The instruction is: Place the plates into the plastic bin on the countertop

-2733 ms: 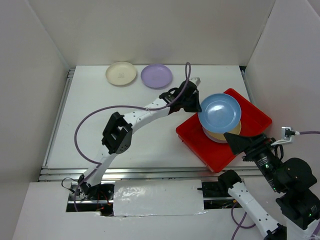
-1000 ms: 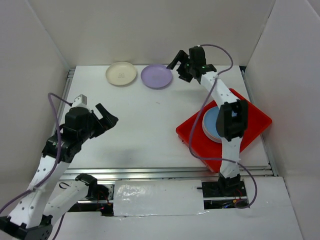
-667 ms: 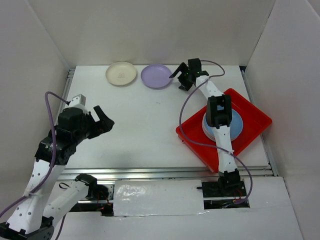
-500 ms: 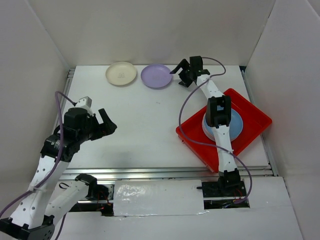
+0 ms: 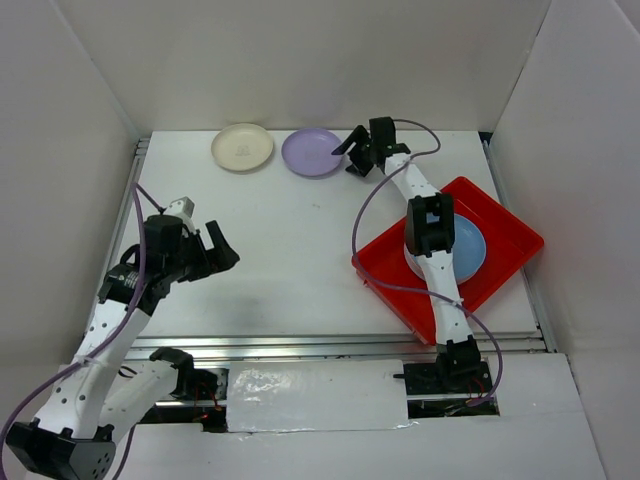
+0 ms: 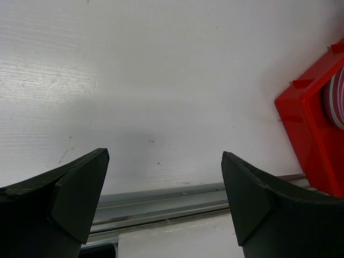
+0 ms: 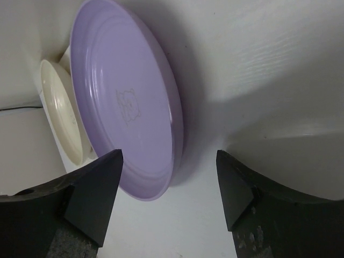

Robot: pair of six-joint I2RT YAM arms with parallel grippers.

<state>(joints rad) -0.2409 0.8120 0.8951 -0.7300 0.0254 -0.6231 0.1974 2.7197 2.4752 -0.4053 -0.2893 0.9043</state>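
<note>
A purple plate and a cream plate lie side by side at the back of the white countertop. My right gripper is open at the purple plate's right edge. In the right wrist view the purple plate has its near rim between my fingers, close to the left fingertip, touching neither. The cream plate shows behind it. The red plastic bin holds a stack topped by a blue plate. My left gripper hangs open and empty over the left of the countertop.
White walls close in the back and both sides. A metal rail runs along the near edge, and the left wrist view shows the rail just below my open fingers. The bin's corner appears at that view's right edge.
My right gripper came down and left to the purple plate's rim, and its jaws narrowed somewhat. The left arm moved well to the left and slightly nearer, and its gripper opened.
</note>
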